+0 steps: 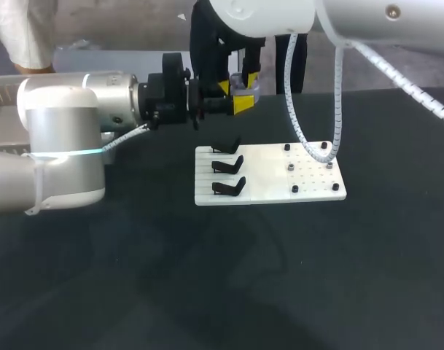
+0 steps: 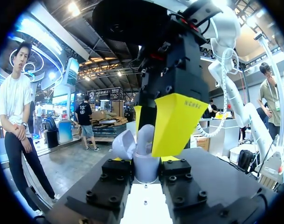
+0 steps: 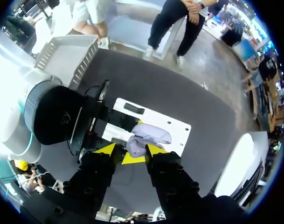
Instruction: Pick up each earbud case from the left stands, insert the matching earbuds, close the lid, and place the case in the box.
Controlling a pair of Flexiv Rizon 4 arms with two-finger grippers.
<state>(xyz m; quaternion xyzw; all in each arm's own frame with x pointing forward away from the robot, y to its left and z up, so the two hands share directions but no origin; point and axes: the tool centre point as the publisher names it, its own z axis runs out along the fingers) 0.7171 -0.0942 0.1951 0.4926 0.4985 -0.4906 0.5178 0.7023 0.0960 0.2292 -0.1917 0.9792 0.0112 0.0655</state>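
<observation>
A lavender earbud case (image 2: 145, 164) with its lid (image 2: 124, 144) swung open is held up in the air over the table's far side. My left gripper (image 2: 146, 171) is shut on the case's body and reaches in level from the left (image 1: 220, 104). My right gripper (image 3: 132, 151) hangs straight down over it (image 1: 242, 93). Its yellow fingers (image 2: 174, 121) flank the upper part of the case (image 3: 138, 145), slightly apart from it, so it stands open. In the head view the two grippers partly hide the case.
A white board (image 1: 269, 191) lies mid-table with three bare black stands (image 1: 229, 186) on its left half and small pegs (image 1: 294, 168) on its right. A grey crate (image 3: 69, 56) sits at the table's far left. The right arm's white cable (image 1: 298, 124) dangles over the board.
</observation>
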